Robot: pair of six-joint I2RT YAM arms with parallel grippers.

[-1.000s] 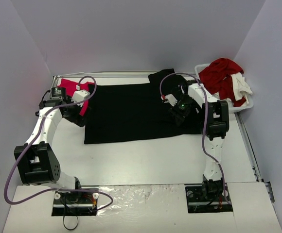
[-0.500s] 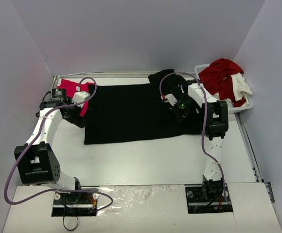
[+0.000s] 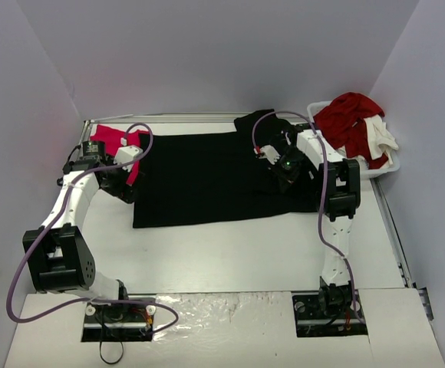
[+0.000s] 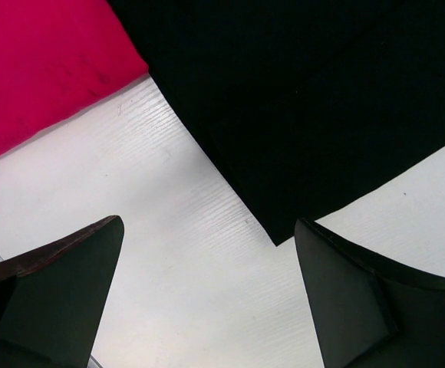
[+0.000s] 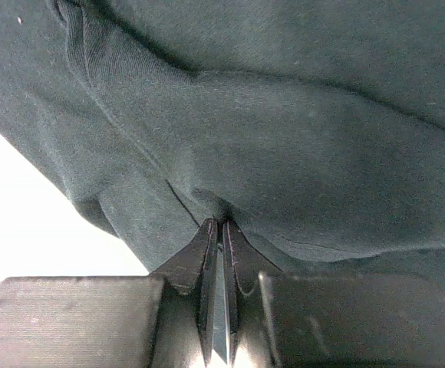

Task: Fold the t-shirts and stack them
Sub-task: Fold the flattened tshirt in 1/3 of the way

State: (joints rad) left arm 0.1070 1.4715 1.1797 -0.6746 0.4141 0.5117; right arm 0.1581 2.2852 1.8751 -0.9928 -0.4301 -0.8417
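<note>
On the left side, the left gripper [image 4: 207, 226] stands wide open and holds nothing over the table [image 4: 169, 261], between the pink-red t-shirt [image 4: 38, 69] and a corner of the spread black t-shirt [image 3: 199, 180], while the right gripper [image 5: 221, 224] is closed tightly on a fold of the black cloth, a pinch that only its wrist view shows.

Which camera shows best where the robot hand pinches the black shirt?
The right wrist view: the right gripper is shut on a fold of the black t-shirt. The top view shows that gripper on the shirt's right end, its pinch hidden. The left wrist view shows only a corner of the black t-shirt, beside the pink-red one.
</note>
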